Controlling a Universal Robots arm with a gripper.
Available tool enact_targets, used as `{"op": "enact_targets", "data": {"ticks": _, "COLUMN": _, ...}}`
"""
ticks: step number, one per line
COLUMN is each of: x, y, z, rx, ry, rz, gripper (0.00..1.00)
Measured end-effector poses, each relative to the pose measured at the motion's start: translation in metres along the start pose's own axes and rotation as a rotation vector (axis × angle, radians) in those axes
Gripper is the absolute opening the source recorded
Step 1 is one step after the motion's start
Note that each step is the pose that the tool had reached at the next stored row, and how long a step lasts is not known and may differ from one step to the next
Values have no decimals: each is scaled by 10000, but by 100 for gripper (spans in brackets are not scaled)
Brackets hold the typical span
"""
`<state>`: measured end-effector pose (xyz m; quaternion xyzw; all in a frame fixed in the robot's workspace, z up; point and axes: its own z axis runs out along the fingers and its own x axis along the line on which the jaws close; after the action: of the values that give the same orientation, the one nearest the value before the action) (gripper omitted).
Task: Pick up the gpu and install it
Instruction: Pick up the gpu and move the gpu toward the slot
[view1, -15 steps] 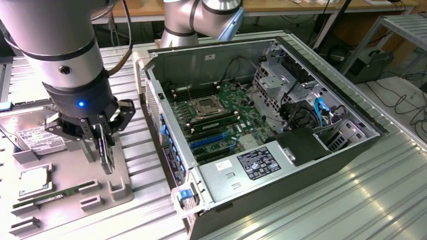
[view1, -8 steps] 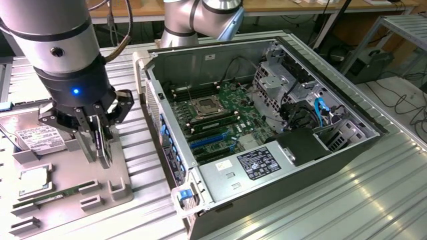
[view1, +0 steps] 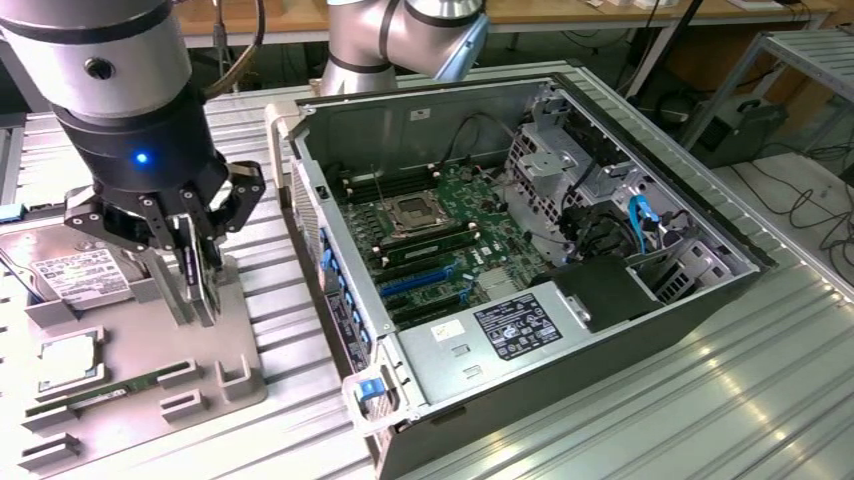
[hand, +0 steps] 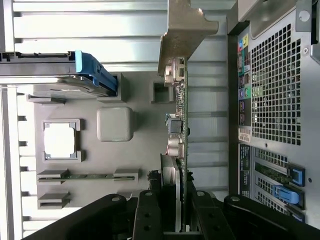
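While poised above the grey moulded tray (view1: 127, 335), gripped thin dark gpu card (hand: 181, 120) with silvery bracket in narrowly closed black end effector (view1: 187, 270), long axis downward, open computer case (view1: 400, 120) toward the exterior view's right.

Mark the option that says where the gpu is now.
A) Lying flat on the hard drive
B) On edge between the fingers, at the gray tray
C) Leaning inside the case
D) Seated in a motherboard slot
B: the gpu stands on edge, gripped between the fingers at the tray, beside the open case and not in it.
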<state>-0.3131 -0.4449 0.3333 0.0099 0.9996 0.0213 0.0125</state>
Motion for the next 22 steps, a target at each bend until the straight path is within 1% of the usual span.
{"op": "enact_targets", "data": {"ticks": 2, "x": -3, "y": 4, "z": -85, "rx": 1, "ry": 1, "rz": 0, "gripper": 27}}
{"op": "enact_targets", "data": {"ticks": 7, "x": -7, "y": 9, "z": -216, "rx": 1, "ry": 0, "rz": 0, "gripper": 27}}
{"op": "enact_targets", "data": {"ticks": 22, "x": -15, "y": 22, "z": -520, "rx": 0, "ry": 1, "rz": 0, "gripper": 27}}
